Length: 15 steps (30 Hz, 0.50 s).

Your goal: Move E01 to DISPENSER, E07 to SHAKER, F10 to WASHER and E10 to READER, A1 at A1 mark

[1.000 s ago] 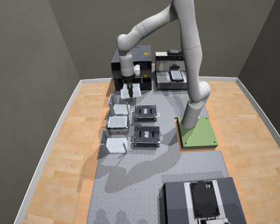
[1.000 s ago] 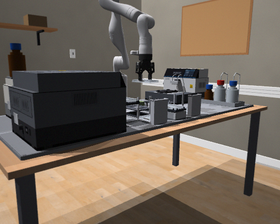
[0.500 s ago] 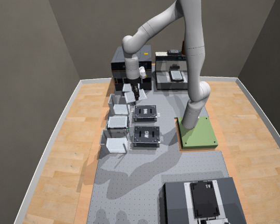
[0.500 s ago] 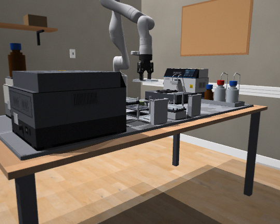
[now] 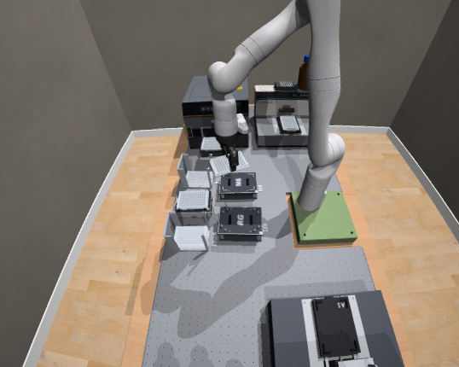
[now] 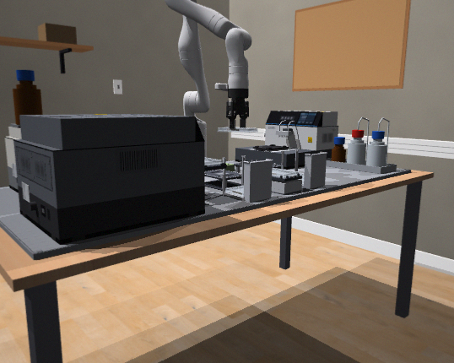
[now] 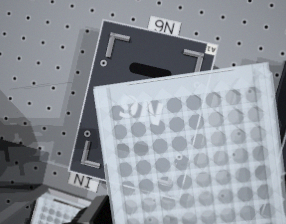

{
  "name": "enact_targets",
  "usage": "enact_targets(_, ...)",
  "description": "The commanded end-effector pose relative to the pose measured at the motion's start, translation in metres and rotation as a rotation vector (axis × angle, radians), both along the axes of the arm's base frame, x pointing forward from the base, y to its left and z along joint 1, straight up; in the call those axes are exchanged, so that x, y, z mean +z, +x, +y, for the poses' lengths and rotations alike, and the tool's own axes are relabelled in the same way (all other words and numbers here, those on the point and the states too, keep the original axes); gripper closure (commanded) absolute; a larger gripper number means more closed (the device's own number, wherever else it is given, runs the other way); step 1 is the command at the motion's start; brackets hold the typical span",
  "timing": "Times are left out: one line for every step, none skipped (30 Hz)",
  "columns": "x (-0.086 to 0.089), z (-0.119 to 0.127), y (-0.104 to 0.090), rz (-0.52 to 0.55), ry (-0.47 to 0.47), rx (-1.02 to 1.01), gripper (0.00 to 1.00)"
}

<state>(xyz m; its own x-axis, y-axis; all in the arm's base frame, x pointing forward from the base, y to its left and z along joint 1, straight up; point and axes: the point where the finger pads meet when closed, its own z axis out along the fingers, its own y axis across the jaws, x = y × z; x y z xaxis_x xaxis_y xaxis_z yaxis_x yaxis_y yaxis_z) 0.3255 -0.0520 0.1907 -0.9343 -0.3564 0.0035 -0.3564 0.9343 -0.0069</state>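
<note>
Top view: fingers point(image 5: 233, 165) spread wide and clamped on the two long edges of a clear plate point(image 5: 218, 166), carried in the air. Below and just ahead, the recovery nest N6 point(image 5: 251, 177); beside, the stack racks. Probably headed for N6 as a stopover, the next station likely being taken. Long axis roughly along the nest's long side, but skewed a little.

Exterior view: fingers point(image 6: 232, 121) pointing straight down, plate point(image 6: 240, 130) level beneath them and well above the table point(image 6: 222, 228). Flat carry suits a seated set-down.

Wrist view: plate point(image 7: 194, 150) filling the lower right, N6 point(image 7: 139, 50) showing past its upper edge, visibly turned against it. Labelled A1 end not readable; some turning probably needed before lowering.
</note>
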Motion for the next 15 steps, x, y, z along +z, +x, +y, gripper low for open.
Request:
enact_targets(0.0,0.006,-0.004,-0.002,0.0,0.016,0.06)
enact_targets(0.0,0.008,-0.005,-0.002,0.0,0.016,0.06)
enact_targets(0.0,0.011,-0.007,-0.002,0.0,0.016,0.06)
enact_targets(0.0,0.014,-0.009,-0.002,0.0,0.016,0.06)
enact_targets(0.0,0.017,-0.011,-0.002,0.0,0.016,0.06)
enact_targets(0.0,0.019,-0.013,-0.002,0.0,0.016,0.06)
enact_targets(0.0,0.022,-0.015,-0.002,0.0,0.016,0.06)
enact_targets(0.0,0.025,-0.017,-0.002,0.0,0.016,0.06)
enact_targets(0.0,0.028,-0.018,-0.001,0.0,0.027,0.06)
enact_targets(0.0,0.031,-0.02,-0.001,0.0,0.039,0.06)
enact_targets(0.0,0.034,-0.021,-0.001,0.0,0.051,0.06)
enact_targets(0.0,0.037,-0.023,-0.001,0.0,0.062,0.06)
enact_targets(0.0,0.04,-0.024,-0.001,0.0,0.074,0.06)
enact_targets(0.0,0.043,-0.025,-0.001,0.0,0.086,0.06)
enact_targets(0.0,0.043,-0.025,-0.001,0.0,0.086,0.06)
